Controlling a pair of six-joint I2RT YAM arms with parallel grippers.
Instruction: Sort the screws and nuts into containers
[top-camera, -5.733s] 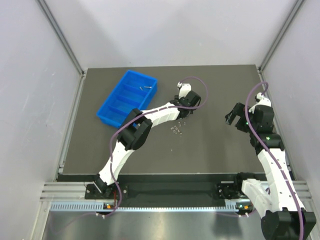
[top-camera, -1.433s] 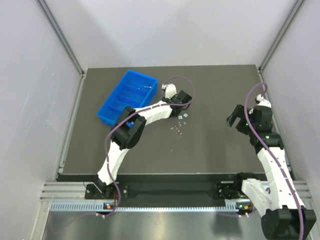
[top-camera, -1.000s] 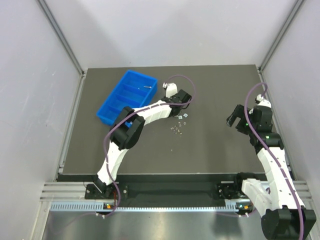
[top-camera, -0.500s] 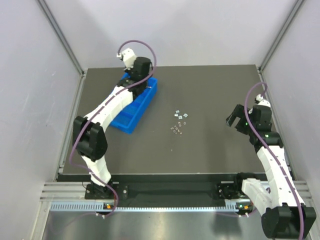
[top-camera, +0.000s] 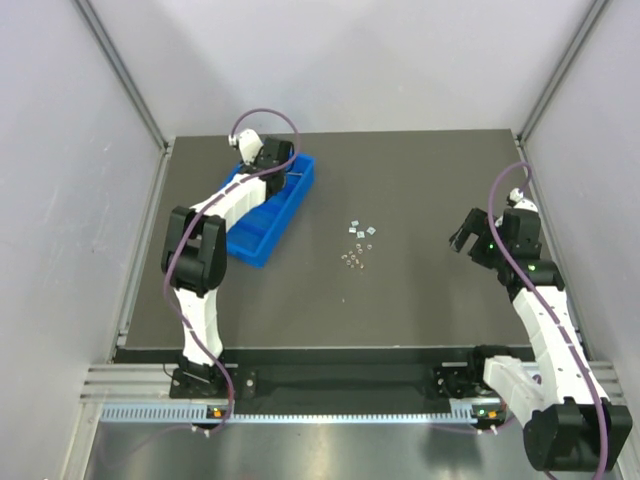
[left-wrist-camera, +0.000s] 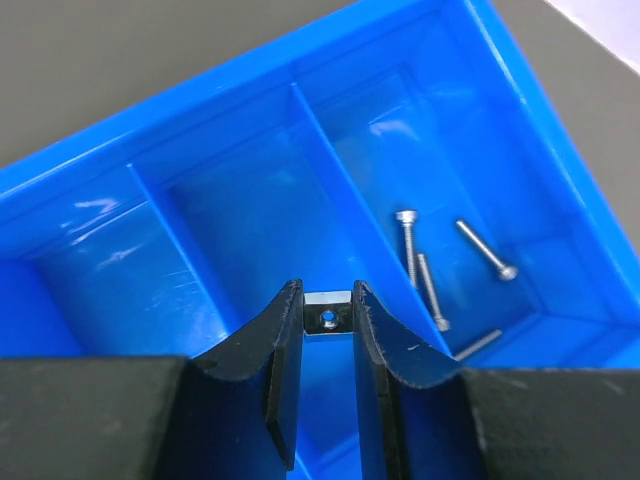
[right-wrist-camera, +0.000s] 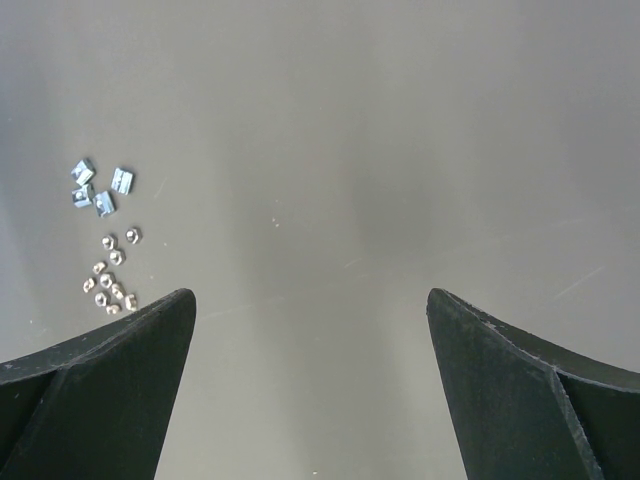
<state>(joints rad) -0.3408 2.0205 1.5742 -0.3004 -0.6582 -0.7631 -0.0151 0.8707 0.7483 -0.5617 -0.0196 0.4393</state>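
Four screws (left-wrist-camera: 428, 290) in the tray's (left-wrist-camera: 230, 100) right-hand compartment: two lying up-down in frame, one head up, one head down, two slanted. Left gripper (left-wrist-camera: 328, 300) jaws clamped on one square nut (left-wrist-camera: 328, 318) above the tray. Right gripper (right-wrist-camera: 310, 295) jaws wide apart, with over a dozen loose nuts (right-wrist-camera: 108, 282) at frame left on the surface (right-wrist-camera: 350, 150).

- No text, label, brand, number or sign legible anywhere.
- Blue tray (left-wrist-camera: 240, 210): plain walls and floor, no lettering to read.
- Desk (top-camera: 430, 180): plain dark surface, no markings to read.
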